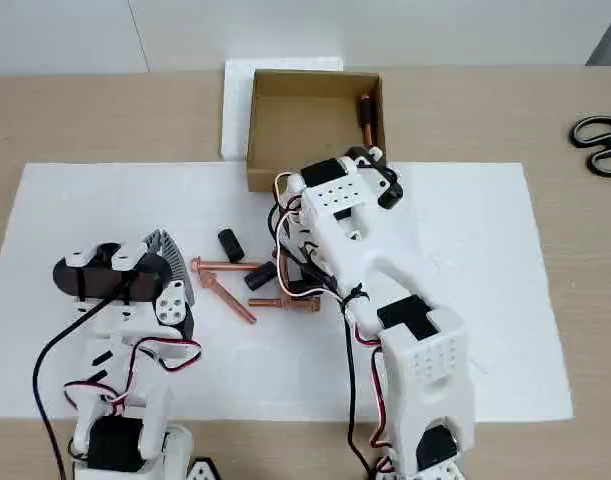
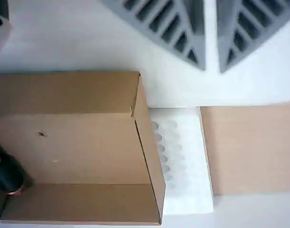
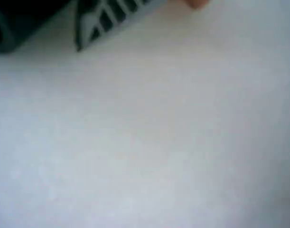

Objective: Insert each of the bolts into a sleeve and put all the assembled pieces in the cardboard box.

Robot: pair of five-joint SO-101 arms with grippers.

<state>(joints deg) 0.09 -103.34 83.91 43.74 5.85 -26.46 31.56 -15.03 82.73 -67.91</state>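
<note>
Bolts (image 1: 225, 266) are mostly still loose. I count 4 lying flat on the white sheet (image 1: 465, 300) mid-counter (image 1: 85, 120), betw. the two arms. 2 short black sleeves (image 1: 230, 242) lie just beside them, nothing mated. One assembled piece (image 1: 365, 118) is already in the cardboard box (image 1: 300, 135), lying along the wall on the right arm's side. So I'd judge approx. a fifth done, w/ 4 pairs left to join and box. A 3rd sleeve may sit under the right arm, can't say.

Bolts look copper-coloured, w/ slim shanks and a wider flange at one end. Two lie roughly parallel and one runs diagonal betw. them. The sleeves are stubby dark tubes.

Right tool (image 3: 111, 14) is low over the sheet at the pile, a sleeve close by. I can't tell if it's clenched or released. Left tool (image 2: 212, 66) sits off to the pile's side, all but clenched on nothing.
</note>
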